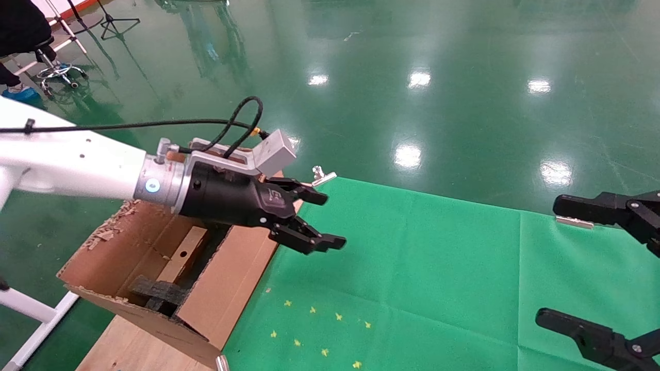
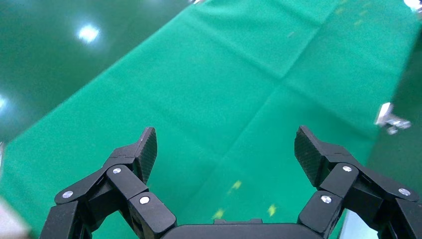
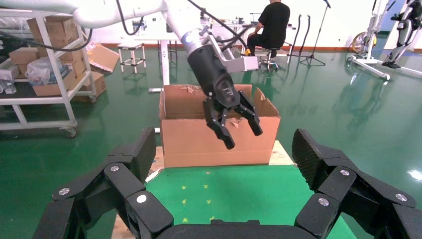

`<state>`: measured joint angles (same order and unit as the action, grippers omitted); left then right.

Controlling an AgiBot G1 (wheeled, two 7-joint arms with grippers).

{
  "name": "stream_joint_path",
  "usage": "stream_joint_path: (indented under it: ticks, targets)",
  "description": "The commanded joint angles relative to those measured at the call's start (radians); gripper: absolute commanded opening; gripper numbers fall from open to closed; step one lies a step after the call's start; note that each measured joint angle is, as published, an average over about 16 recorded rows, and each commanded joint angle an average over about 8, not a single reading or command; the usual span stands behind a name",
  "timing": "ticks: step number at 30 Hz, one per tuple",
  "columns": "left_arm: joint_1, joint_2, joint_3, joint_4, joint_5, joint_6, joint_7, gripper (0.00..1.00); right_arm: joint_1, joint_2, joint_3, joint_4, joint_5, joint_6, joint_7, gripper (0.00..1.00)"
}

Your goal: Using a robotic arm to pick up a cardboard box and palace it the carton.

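The carton (image 1: 227, 288), large, brown and torn-edged, stands at the table's left end. The slim cardboard box (image 1: 185, 247) lies inside it, a round hole in its face, beside black foam (image 1: 154, 294). The robotic arm's left gripper (image 1: 330, 219) hovers open and empty just past the carton's right wall, over the green cloth. In the left wrist view the left gripper (image 2: 225, 137) holds nothing and only cloth lies below it. My right gripper (image 1: 554, 263) stands open at the far right. From the right gripper (image 3: 224, 139) I face the carton (image 3: 189, 139) and the left gripper (image 3: 243, 137).
A green cloth (image 1: 438, 268) with small yellow marks (image 1: 314, 330) covers the table. The carton rests on a wooden board (image 1: 129, 345). A metal clip (image 1: 322, 175) sits at the cloth's far edge. Shelves with boxes (image 3: 45, 59) and a seated person (image 3: 271, 25) are behind.
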<state>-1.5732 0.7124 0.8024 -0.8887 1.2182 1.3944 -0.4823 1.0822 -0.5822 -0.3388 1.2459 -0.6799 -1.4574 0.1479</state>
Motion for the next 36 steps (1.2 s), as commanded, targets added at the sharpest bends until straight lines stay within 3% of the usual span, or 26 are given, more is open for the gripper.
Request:
stream_joint_path:
  ticks: [1, 26, 36]
  targets:
    - [0.036, -0.007, -0.038, -0.029, -0.035, 0.007, 0.021, 1.00, 0.000, 0.000, 0.000, 0.000, 0.000, 0.000, 0.000, 1.00]
    - [0.482, -0.097, -0.505, -0.382, -0.471, 0.098, 0.284, 1.00, 0.000, 0.000, 0.000, 0.000, 0.000, 0.000, 0.000, 1.00]
    - [0.524, -0.106, -0.549, -0.415, -0.514, 0.108, 0.303, 1.00, 0.000, 0.000, 0.000, 0.000, 0.000, 0.000, 0.000, 1.00]
